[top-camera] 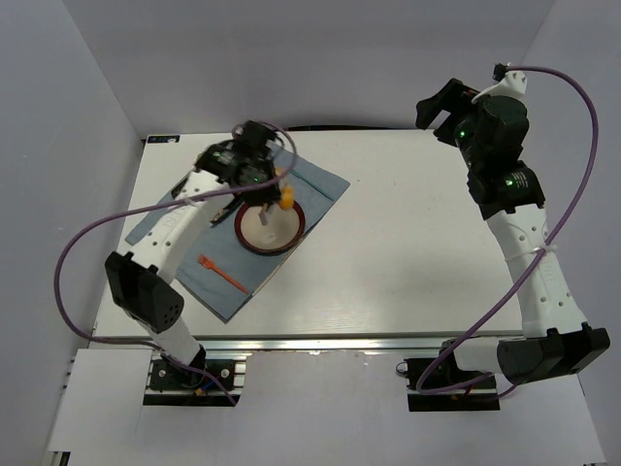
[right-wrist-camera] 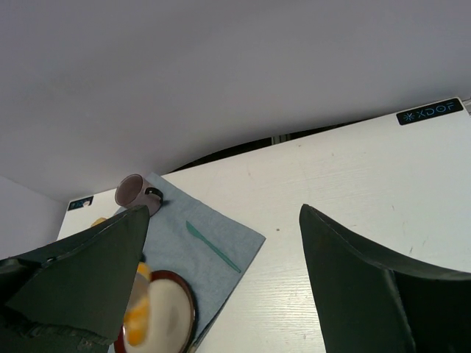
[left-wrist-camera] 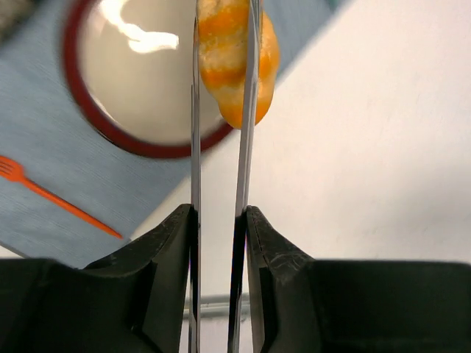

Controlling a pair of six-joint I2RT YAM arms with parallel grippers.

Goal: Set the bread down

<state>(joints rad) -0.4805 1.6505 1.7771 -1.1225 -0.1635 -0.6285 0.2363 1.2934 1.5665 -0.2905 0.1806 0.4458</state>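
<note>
The bread (left-wrist-camera: 266,59) is a small golden-yellow and orange roll. My left gripper (left-wrist-camera: 224,22) is shut on it, its thin fingers pinching both sides. From above, the left gripper (top-camera: 279,192) holds the bread (top-camera: 285,198) over the far right rim of the red-rimmed plate (top-camera: 243,236). The plate's rim (left-wrist-camera: 96,121) lies under and to the left of the bread in the left wrist view. The bread does not touch the plate. My right gripper (top-camera: 441,107) is open and empty, raised at the far right; its jaws (right-wrist-camera: 224,209) stand wide apart.
A blue mat (top-camera: 315,183) lies under the plate. An orange fork (top-camera: 221,272) lies on the mat in front of the plate. A teal knife (right-wrist-camera: 212,246) and a purple mug (right-wrist-camera: 135,191) sit on the mat's far part. The white table (top-camera: 417,243) stretches to the right.
</note>
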